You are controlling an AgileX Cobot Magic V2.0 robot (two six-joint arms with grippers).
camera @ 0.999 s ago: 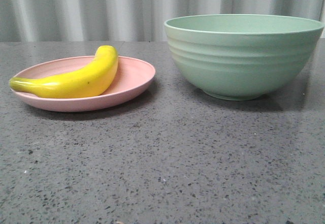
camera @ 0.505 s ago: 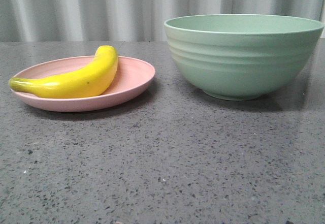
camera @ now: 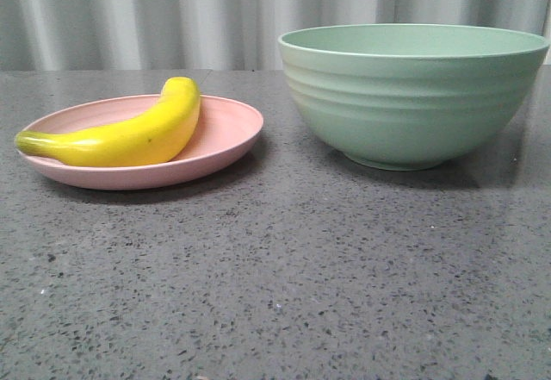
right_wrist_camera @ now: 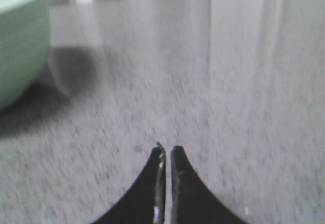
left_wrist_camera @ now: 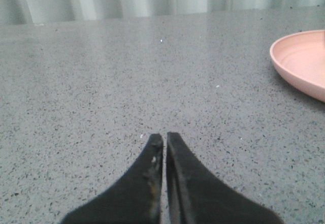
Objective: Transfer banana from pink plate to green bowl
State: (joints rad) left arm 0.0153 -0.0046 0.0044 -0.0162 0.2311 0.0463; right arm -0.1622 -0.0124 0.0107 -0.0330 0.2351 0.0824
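With the banana (camera: 120, 135) lying across the pink plate (camera: 225, 139) toward the bench's left edge and the green bowl (camera: 411, 96) standing well apart toward the right edge, we judge the pickup not yet begun, and we would spread the nearer claw wide, pinch the fruit across its thick middle and lift it clear of the bowl's tall rim. Neither arm shows from the front; the left gripper (left_wrist_camera: 164, 141) hangs low over bare bench beside the plate, the right gripper (right_wrist_camera: 166, 152) near the bowl, both clenched on nothing.
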